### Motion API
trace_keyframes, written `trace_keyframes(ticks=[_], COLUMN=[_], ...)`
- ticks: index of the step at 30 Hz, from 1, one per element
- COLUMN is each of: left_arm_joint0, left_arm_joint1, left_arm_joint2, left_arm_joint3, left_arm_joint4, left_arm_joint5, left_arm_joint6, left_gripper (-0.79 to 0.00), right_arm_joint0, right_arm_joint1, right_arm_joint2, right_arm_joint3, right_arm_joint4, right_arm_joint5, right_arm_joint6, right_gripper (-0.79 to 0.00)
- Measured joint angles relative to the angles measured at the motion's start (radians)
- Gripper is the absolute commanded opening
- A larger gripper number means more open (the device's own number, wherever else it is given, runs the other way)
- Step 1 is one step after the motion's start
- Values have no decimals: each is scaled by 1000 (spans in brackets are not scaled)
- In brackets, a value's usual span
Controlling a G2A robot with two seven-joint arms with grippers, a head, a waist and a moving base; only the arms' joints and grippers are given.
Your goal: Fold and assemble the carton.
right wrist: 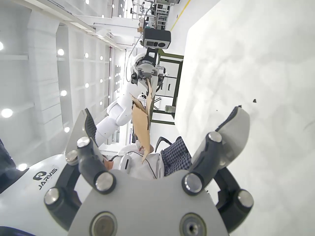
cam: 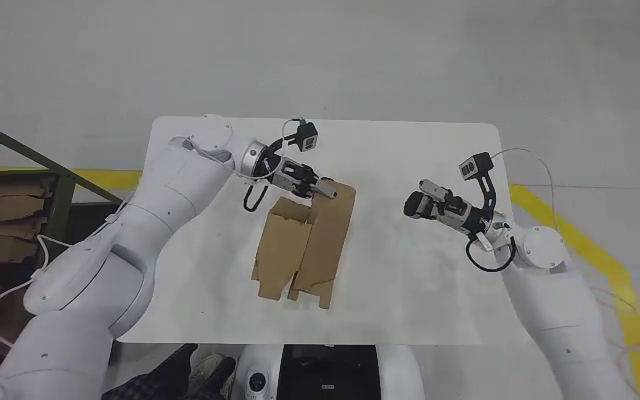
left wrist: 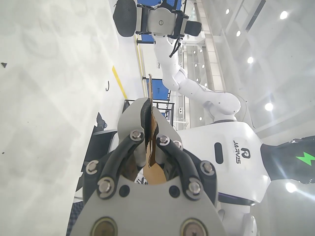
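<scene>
Left gripper [cam: 318,187] clamped on the carton's [cam: 305,240] far edge
Right gripper [cam: 418,203] is wide open, well apart from it.

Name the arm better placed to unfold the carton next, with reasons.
Likely right: the right end effector is open, empty, facing the carton; the left end effector is shut on its edge.

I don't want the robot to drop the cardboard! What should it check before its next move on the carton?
1. Left end effector shut on the carton edge: ok.
2. Right end effector open and empty: ok.
3. Right end effector apart from the carton, nothing between them: ok.
4. Carton opened into a box shape: not ok, it is flat.
5. Grip tight enough not to slip: cannot tell.
</scene>
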Motion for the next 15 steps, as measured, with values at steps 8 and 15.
trace_keyframes(ticks=[8, 15], left_arm_joint0=[33, 59], left_arm_joint1=[6, 14], left_arm_joint2=[-18, -43], left_arm_joint3=[-37, -82], left_arm_joint4=[1, 55], left_arm_joint5=[29, 38], left_arm_joint6=[24, 43], left_gripper=[-785, -785], right_arm_joint0=[8, 61], right_arm_joint1=[-7, -29], right_arm_joint2=[-54, -150], right_arm_joint3=[-7, 58], right_arm_joint4=[-35, -4], right_arm_joint5=[20, -7], right_arm_joint6=[27, 77], right_gripper=[0, 0])
